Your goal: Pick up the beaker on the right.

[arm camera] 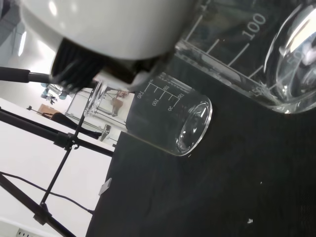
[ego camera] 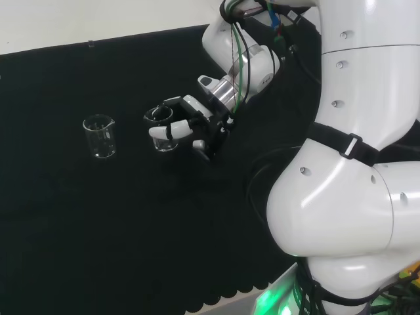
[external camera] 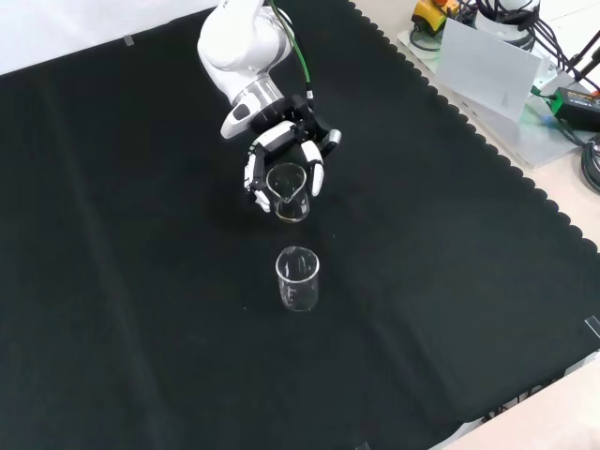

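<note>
Black cloth covers the bench under everything you are working with. Look first at the near beaker (ego camera: 165, 131): in the head view it sits inside the hand (ego camera: 190, 125), with curled fingers (ego camera: 162, 132) crossing its wall, so the hand is grasping it. That view hides how the grasp wraps. The front view gives you that: fingers stand on both sides of the clear glass (external camera: 287, 192), and the pouring lip points away from the palm toward the camera. You cannot tell from either view whether its base rests on the cloth or sits just above it.

Move outward from the hand and you meet the second beaker (ego camera: 100, 136), upright, apart from the fingertips and untouched. In the head view it lies to the left of the hand; in the front view it (external camera: 298, 278) stands below the hand, nearer the camera.

The wrist view adds what the others cannot: printed graduation marks on both glasses, the held one (arm camera: 256, 54) close and large, the other (arm camera: 168, 118) beyond it on the cloth (arm camera: 237, 187).
</note>
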`<state>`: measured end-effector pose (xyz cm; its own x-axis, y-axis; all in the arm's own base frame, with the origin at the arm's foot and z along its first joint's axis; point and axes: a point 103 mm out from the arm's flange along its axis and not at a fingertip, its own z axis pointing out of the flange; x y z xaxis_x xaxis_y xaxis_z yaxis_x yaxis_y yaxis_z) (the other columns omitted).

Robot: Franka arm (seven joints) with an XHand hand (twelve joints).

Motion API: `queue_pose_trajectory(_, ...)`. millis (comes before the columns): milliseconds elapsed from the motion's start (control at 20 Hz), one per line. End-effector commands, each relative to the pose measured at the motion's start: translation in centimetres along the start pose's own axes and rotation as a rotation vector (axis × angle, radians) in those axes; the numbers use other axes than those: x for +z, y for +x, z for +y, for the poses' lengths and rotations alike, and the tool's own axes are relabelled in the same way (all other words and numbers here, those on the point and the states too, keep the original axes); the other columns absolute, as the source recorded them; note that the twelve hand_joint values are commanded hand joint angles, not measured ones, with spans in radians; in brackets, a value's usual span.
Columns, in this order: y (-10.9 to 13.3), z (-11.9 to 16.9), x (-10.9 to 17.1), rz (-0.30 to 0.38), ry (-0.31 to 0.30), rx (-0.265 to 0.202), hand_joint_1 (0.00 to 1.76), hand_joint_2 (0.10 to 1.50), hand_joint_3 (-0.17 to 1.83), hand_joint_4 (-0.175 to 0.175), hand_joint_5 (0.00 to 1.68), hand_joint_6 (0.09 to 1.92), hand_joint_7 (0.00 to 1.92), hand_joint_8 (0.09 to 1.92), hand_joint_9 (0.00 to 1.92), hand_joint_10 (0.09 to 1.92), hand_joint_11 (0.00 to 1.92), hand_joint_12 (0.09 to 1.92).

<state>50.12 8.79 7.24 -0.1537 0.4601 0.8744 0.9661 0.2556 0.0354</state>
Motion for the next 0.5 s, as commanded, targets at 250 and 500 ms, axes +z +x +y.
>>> queue_pose_trajectory(250,1.1,0.4,-0.1,-0.005,0.001,-0.018,1.20,0.66,0.70,-0.175,1.22,0.76,1.39,0.30,1.30,0.38,0.87,1.09)
queue_pose_trajectory(500,1.7,0.5,-0.8,-0.010,-0.002,-0.033,1.20,0.66,0.70,-0.175,1.22,0.75,1.40,0.29,1.31,0.37,0.87,1.09)
